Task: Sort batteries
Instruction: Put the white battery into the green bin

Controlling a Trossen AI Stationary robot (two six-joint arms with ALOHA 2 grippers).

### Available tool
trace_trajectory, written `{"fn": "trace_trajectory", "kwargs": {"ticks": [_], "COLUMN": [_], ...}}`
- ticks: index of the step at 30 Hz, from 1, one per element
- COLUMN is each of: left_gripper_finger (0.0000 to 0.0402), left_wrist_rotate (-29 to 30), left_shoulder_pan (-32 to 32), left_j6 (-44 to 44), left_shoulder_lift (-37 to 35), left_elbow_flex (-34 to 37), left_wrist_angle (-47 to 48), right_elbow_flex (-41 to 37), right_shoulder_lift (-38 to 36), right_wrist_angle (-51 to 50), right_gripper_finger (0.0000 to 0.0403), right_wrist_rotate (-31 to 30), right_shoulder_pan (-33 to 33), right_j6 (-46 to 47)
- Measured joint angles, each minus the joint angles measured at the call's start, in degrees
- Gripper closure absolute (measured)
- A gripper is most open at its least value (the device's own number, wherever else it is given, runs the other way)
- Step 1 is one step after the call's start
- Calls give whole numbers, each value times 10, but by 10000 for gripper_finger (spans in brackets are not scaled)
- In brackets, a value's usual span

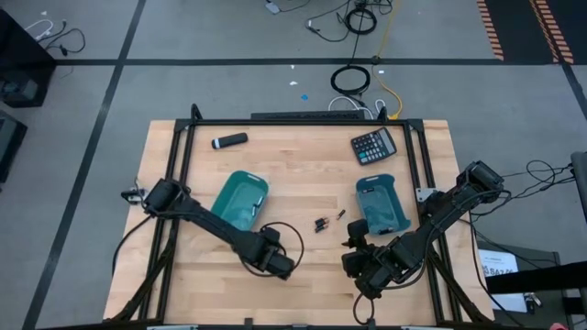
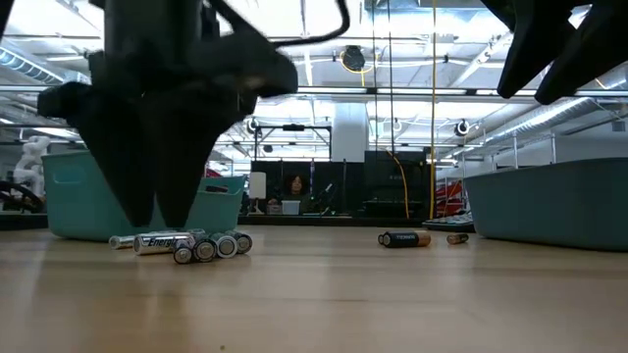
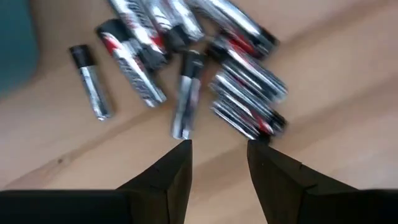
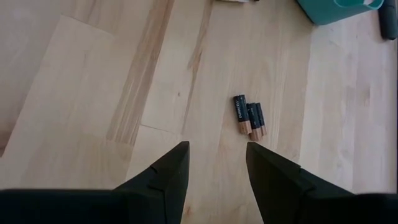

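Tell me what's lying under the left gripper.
Below the open left gripper lies a loose cluster of silvery batteries on bare wood, one thin one apart from the rest. From above, the arm covers them; whether more lie beneath it is hidden.

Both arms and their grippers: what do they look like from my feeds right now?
Both arms are dark, nearly black, built of jointed segments, with thin black cables looping beside them. The left gripper and right gripper each end in two matte black, wedge-shaped fingers tapering to blunt tips. No markings show on them.
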State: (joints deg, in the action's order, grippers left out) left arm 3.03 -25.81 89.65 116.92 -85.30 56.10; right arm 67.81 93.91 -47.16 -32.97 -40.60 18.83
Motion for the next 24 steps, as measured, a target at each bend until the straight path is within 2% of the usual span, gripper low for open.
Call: {"fn": "trace_trajectory", "kwargs": {"ticks": [8, 15, 17, 24], "left_gripper_finger": [238, 238, 238, 238], "left_wrist_rotate": [12, 13, -2, -16], "left_shoulder_pan": [13, 19, 18, 9], "left_j6": [16, 9, -11, -38], "left_shoulder_lift": [0, 0, 0, 0], "left_elbow_flex": [13, 13, 13, 13], "left_wrist_angle": [-36, -15, -13, 46], "right_elbow_flex": [0, 0, 0, 0], "right_shoulder_lift": [0, 0, 0, 0], "right_wrist_angle": [0, 0, 1, 7], "right_gripper_finger": [252, 252, 252, 252], "right_wrist_rotate": [0, 3, 3, 3], "right_shoulder_pan": [-4, -4, -7, -25], "right_j6": [-18, -35, -35, -24]}}
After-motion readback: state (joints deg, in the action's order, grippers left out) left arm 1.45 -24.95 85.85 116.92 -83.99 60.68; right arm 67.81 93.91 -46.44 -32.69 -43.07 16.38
